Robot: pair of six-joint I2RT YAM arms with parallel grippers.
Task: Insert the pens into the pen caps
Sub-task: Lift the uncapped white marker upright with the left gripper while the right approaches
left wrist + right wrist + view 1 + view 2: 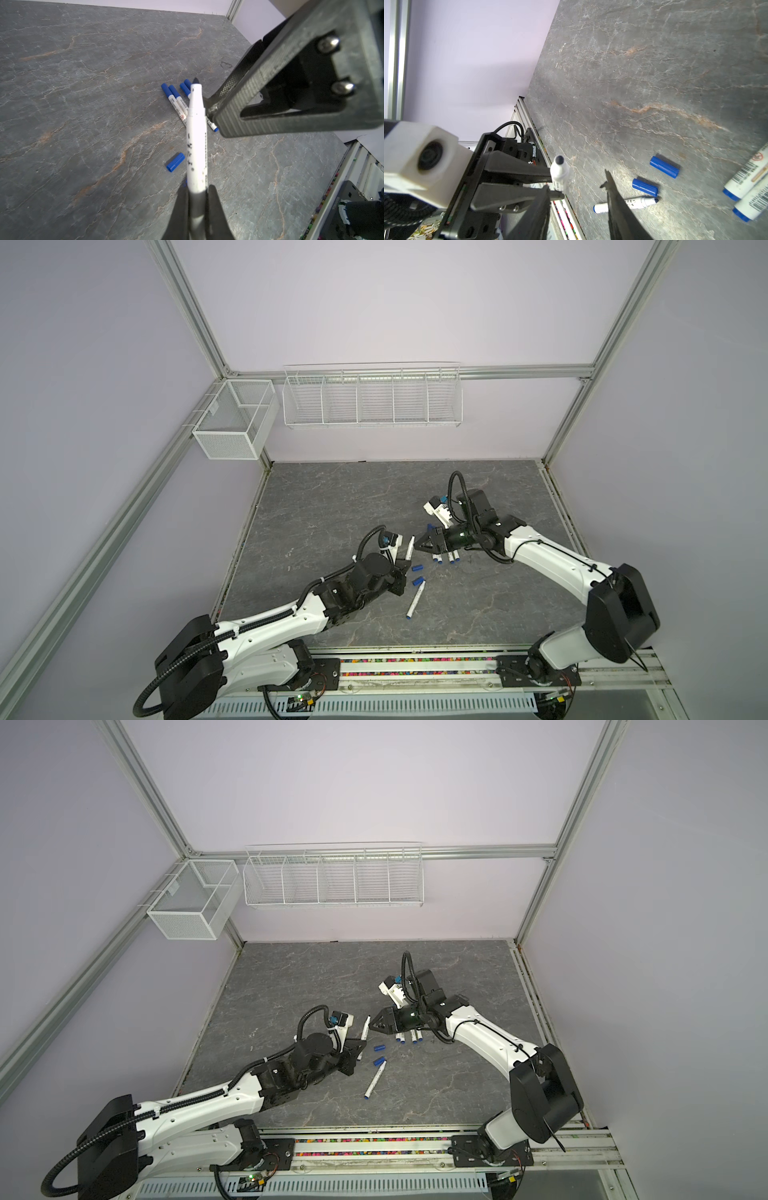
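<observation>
4 capped pens point(176, 99) bunched on table point(332, 510): done. 2 to go, judging by layout: bare pen point(196, 133) clamped in L gripper point(197, 188), tip toward R gripper point(576, 179) (agape, empty); other pen point(415, 600) flat beside 2 loose caps point(664, 167).

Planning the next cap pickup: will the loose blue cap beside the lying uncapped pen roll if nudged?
Probably: the cap is a smooth cylinder lying on its side on the flat table, so a sideways nudge likely rolls it. Small plastic, so probably light and easily displaced.
</observation>
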